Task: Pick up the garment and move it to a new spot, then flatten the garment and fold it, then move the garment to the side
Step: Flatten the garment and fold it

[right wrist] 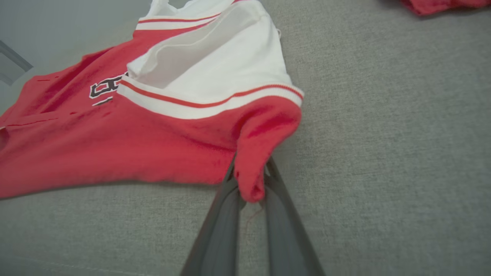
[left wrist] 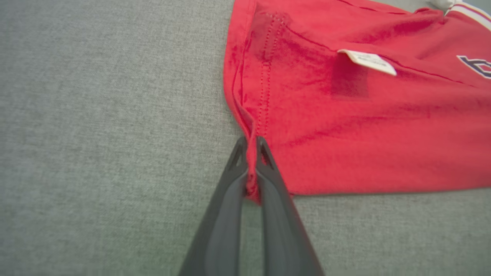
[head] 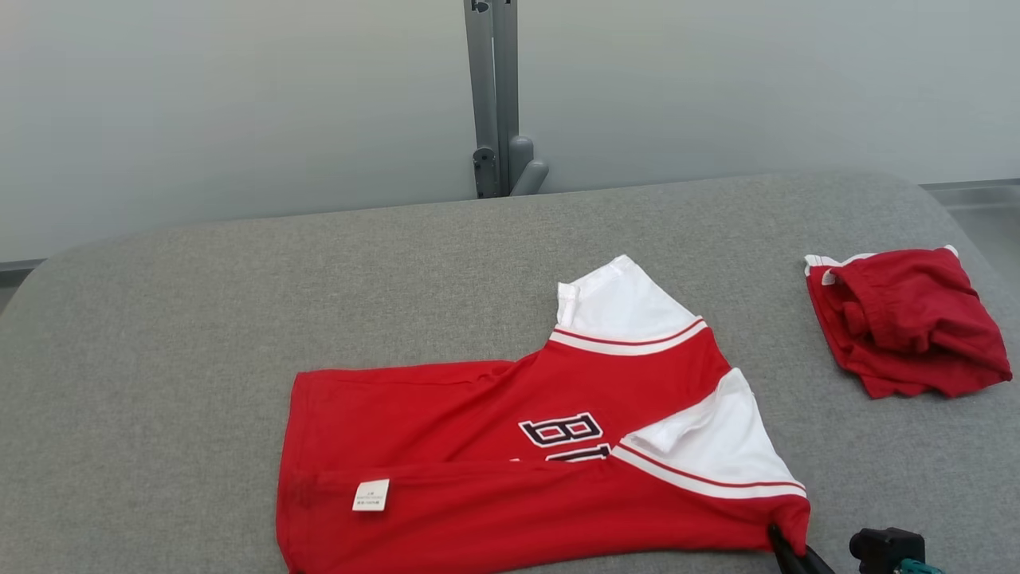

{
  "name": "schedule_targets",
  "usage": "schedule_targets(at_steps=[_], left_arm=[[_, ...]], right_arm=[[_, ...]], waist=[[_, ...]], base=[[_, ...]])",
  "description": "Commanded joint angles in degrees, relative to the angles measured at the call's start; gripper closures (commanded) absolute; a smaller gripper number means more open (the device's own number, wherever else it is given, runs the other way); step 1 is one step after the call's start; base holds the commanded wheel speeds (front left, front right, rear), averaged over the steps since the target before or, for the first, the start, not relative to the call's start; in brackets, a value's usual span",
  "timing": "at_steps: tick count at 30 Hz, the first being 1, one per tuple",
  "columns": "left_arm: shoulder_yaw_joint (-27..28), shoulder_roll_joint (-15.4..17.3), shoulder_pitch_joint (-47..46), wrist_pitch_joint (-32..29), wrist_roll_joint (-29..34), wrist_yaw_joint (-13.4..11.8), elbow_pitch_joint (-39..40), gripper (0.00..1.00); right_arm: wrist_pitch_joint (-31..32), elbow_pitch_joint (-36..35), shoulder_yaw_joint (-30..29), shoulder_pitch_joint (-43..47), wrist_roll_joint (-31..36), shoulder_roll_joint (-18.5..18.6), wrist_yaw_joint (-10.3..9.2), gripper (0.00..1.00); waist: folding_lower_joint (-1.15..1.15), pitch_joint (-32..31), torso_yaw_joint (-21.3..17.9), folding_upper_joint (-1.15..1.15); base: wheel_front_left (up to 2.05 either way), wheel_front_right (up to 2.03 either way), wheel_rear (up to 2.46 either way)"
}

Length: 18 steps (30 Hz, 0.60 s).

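Note:
The garment (head: 494,446) is a red shirt with white sleeves and dark lettering, lying partly folded on the grey table (head: 159,335), a white label on its near fold. My left gripper (left wrist: 250,147) is shut on the garment's (left wrist: 364,126) red hem corner, the cloth pinched between both fingers. My right gripper (right wrist: 250,168) is shut on the garment's (right wrist: 161,126) red corner below the white sleeve, a lump of cloth bulging between the fingers. In the head view the right gripper (head: 785,542) meets the shirt's near right corner at the bottom edge.
A second red garment (head: 904,323) with white trim lies bunched at the table's right side. A grey post (head: 494,96) stands behind the table's far edge against a pale wall. Bare grey cloth surface stretches to the left and far side.

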<state>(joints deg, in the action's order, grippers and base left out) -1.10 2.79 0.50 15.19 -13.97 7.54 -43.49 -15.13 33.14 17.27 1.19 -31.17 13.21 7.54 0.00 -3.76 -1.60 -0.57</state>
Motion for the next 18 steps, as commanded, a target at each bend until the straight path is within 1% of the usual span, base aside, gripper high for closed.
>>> schedule_targets(at_steps=[1, 4, 5, 6, 7, 10, 14, 18], left_arm=[[0.29, 0.48, 0.78, -0.11, 0.20, -0.14, -0.29, 1.00], [0.25, 0.43, 0.66, -0.11, -0.06, -0.13, -0.39, 1.00], [0.20, 0.41, 0.43, -0.11, -0.21, -0.13, -0.35, 0.73], [0.11, 0.40, 0.09, -0.11, -0.39, -0.13, 0.23, 0.19], [0.25, 0.39, -0.19, -0.11, -0.37, -0.13, 0.90, 0.00], [0.59, 0.34, -1.29, -0.09, 0.36, -0.27, 2.98, 0.00], [0.95, 0.29, -2.87, -0.06, 1.51, -0.33, 5.82, 0.00], [1.21, 0.29, -7.56, -0.06, 2.20, -0.30, 6.21, 0.00]], right_arm=[[0.00, -0.08, -0.03, 0.52, -0.25, 0.17, -0.11, 1.00], [-0.01, -0.14, -0.74, 0.26, 0.03, 0.28, -0.11, 1.00], [-0.01, -0.27, -1.41, -0.02, 0.34, 0.26, -0.11, 0.37], [-0.01, -0.34, -1.73, -0.24, 0.52, 0.10, -0.11, 0.00], [-0.01, -0.56, -2.46, -0.59, 0.70, 0.05, -0.11, 0.00], [-0.01, -1.51, -5.01, -2.03, 2.44, 0.42, -0.10, 0.00], [-0.01, -3.09, -8.33, -3.96, 4.82, -0.10, -0.09, 0.00], [-0.01, -4.42, -9.66, -8.75, 6.97, -0.76, -0.08, 0.00]], waist=[[0.00, 0.13, -0.01, 0.57], [0.00, 0.64, -0.01, 0.57], [0.00, 0.86, 0.03, 0.57], [0.00, 1.15, 0.10, 0.57], [0.00, 1.40, 0.15, 0.57], [0.00, 2.47, 0.40, 0.57], [0.00, 4.16, 0.58, 0.57], [0.00, 7.48, 0.57, 0.57]], base=[[0.00, 0.00, 0.00], [0.00, 0.00, 0.00], [0.00, 0.00, 0.00], [0.00, 0.00, 0.00], [0.00, 0.00, 0.00], [0.00, 0.00, 0.00], [0.00, 0.00, 0.00], [0.00, 0.00, 0.00]])
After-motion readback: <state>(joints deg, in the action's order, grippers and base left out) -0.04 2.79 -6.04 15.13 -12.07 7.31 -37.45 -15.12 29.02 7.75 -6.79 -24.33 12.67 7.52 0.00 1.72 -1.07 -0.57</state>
